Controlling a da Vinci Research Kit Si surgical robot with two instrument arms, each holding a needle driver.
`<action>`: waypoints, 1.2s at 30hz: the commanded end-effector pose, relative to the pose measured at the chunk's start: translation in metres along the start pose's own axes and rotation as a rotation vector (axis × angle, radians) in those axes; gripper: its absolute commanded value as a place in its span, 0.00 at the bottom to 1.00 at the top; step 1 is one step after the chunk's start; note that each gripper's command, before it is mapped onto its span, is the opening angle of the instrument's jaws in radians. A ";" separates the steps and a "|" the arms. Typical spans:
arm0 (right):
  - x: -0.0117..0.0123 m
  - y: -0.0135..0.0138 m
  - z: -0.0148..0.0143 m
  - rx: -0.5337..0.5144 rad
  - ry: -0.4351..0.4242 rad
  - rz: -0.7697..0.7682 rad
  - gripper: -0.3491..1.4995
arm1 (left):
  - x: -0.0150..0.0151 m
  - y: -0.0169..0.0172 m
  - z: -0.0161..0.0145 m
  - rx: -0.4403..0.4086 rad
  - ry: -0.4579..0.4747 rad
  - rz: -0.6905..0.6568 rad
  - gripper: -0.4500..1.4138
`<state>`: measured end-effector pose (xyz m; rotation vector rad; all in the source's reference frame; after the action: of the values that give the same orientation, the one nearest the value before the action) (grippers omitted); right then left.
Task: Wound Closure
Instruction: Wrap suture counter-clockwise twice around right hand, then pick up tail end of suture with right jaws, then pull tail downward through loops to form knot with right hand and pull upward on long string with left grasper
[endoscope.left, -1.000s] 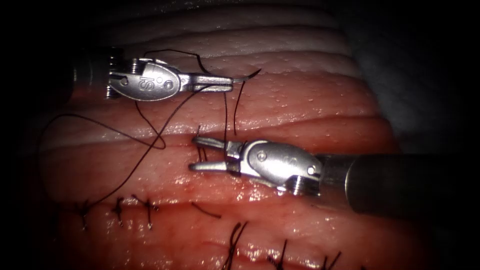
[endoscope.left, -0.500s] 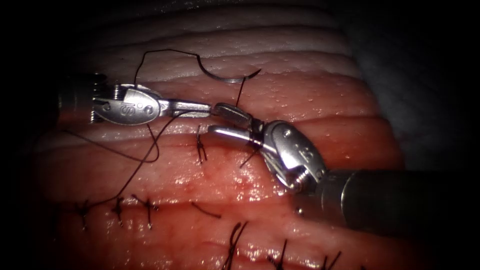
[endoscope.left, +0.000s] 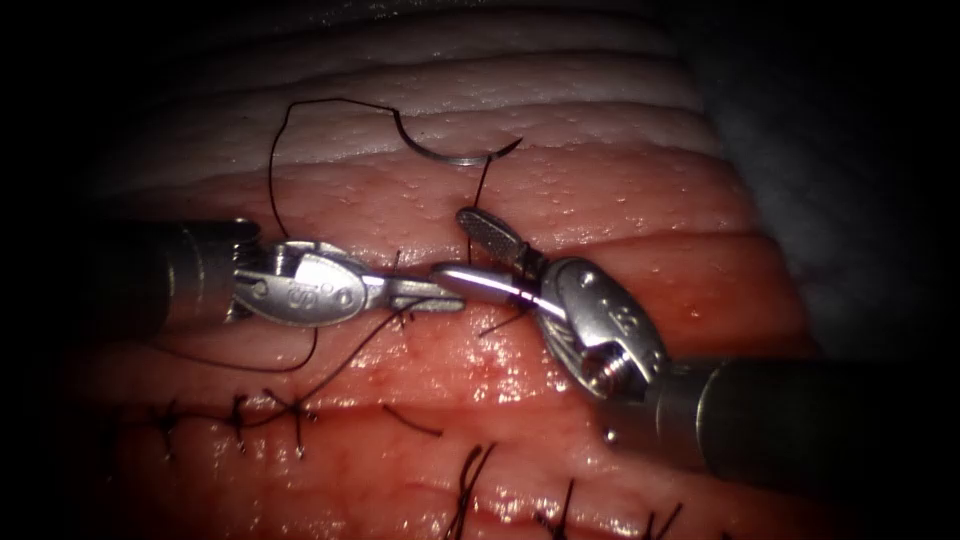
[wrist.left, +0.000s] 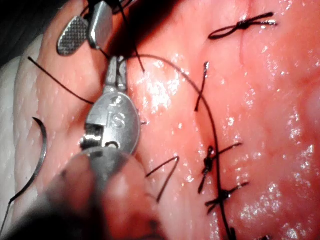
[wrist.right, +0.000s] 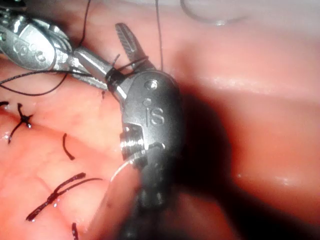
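The curved needle (endoscope.left: 452, 157) lies free on the pale tissue (endoscope.left: 620, 200) above the stitch, held by neither tool and not in the tissue. Its thread (endoscope.left: 285, 120) loops up and left, then drops behind the left tool. My left tool (endoscope.left: 450, 298) lies across the latest stitch (endoscope.left: 400, 262), jaws shut on the thread (wrist.left: 210, 115), which runs down-left to the older stitches. My right tool (endoscope.left: 452, 245) meets it tip to tip with its jaws open on either side of a thread strand and holding nothing. The needle (wrist.left: 40, 150) also shows beside the left tool (wrist.left: 117, 67).
A row of tied stitches (endoscope.left: 235, 415) lies at the lower left, and more knots (endoscope.left: 470, 480) sit along the bottom edge. A loose cut end of thread (endoscope.left: 410, 420) rests between them. Red fluid wets the tissue around the stitch.
The left tool came away from over the needle, which stayed on the tissue, and moved down to the stitch. The right tool swung up and to the right, jaws still open.
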<state>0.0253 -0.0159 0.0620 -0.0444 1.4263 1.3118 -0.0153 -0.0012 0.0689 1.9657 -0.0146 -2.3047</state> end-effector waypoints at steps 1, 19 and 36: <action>-0.0005 0.0003 0.0004 -0.030 -0.002 0.000 0.54 | -0.0003 -0.0001 0.0008 -0.001 -0.001 0.002 0.00; -0.0020 0.0041 0.0039 -0.191 -0.117 0.025 0.58 | -0.0002 -0.0024 0.0023 0.004 0.001 -0.014 0.00; -0.0029 0.0032 0.0062 -0.202 -0.122 0.014 0.00 | -0.0011 -0.0035 0.0010 0.010 -0.014 -0.020 0.00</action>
<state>0.0278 -0.0121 0.0673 -0.0876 1.1901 1.4406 -0.0158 0.0021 0.0693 1.9629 -0.0052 -2.3365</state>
